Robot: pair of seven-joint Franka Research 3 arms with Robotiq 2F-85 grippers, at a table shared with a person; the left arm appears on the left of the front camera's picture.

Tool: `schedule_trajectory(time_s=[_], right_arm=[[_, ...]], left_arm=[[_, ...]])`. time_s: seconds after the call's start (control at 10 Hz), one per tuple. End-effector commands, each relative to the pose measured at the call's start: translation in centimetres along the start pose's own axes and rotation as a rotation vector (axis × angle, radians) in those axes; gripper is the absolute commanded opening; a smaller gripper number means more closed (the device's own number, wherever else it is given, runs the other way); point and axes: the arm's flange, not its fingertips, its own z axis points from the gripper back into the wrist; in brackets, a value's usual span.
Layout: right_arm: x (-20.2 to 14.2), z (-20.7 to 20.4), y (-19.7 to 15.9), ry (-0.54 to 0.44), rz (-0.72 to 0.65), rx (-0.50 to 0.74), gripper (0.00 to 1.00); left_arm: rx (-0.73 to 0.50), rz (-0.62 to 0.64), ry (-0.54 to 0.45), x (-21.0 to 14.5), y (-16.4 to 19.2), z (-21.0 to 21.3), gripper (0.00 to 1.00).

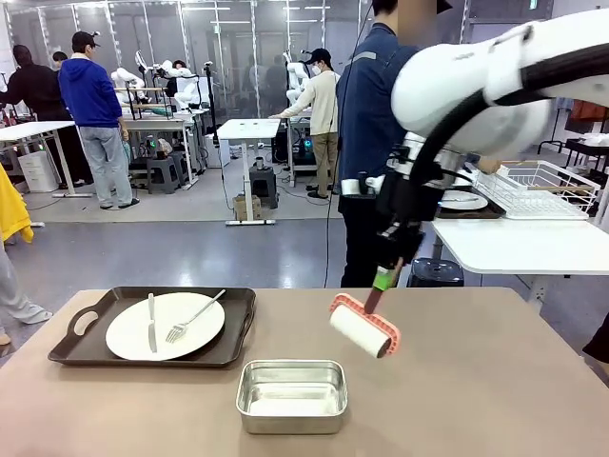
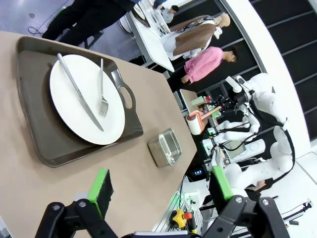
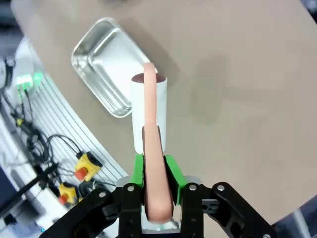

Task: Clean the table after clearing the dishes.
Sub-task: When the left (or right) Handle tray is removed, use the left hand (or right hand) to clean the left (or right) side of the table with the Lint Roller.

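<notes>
Got a mostly bare beige counter (image 1: 476,381) here, with one white plate (image 1: 165,327), knife (image 1: 151,322) and fork (image 1: 195,316) sat on a dark tray (image 1: 76,352) at its left, so guessing not fully cleared yet. Also a steel pan (image 1: 291,392) near the front edge. Just right of that, a lint roller (image 1: 363,329) hanging above the counter, handle clamped tight in the right hand (image 1: 383,279), presumably for rolling up crumbs. Left hand (image 2: 161,186) gaping wide, holding nothing, aimed toward the tray

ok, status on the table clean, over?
Left gripper open. Right gripper shut on lint roller, over the table by the steel pan. Tray with plate, knife, fork at table's left, not cleared.
</notes>
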Motion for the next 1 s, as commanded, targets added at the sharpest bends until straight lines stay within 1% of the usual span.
schedule_trajectory(time_s=[0.0,0.1,0.2,0.3,0.6,0.7,0.8,0.9], right_arm=[[-1.0,-0.1,1.1,-0.049,-0.212,0.013,0.11],[-0.8,0.0,0.9,-0.035,-0.249,0.035,0.11],[-0.7,0.1,0.7,-0.068,-0.276,0.023,0.11],[-1.7,0.3,0.0,-0.017,-0.187,0.003,0.11],[-1.7,0.3,0.0,-0.017,-0.187,0.003,0.11],[-1.5,0.2,0.1,-0.021,-0.22,0.008,0.22],[-2.4,-1.3,-1.7,-0.099,-0.318,0.046,0.22],[-3.8,-1.9,-2.9,-0.139,-0.356,0.075,0.22]], left_arm=[[-0.001,-0.011,0.008,-0.2,-0.2,0.3,1.0],[-0.001,-0.011,0.008,-0.2,-0.2,0.3,1.0],[-0.001,-0.011,0.008,-0.2,-0.2,0.3,1.0],[-0.001,-0.011,0.008,-0.2,-0.2,0.3,1.0],[-0.001,-0.011,0.008,-0.2,-0.2,0.3,1.0],[-0.001,-0.011,0.008,-0.2,-0.2,0.3,1.0],[-0.001,-0.011,0.008,-0.2,-0.2,0.3,1.0],[-0.001,-0.011,0.008,-0.2,-0.2,0.3,1.0]])
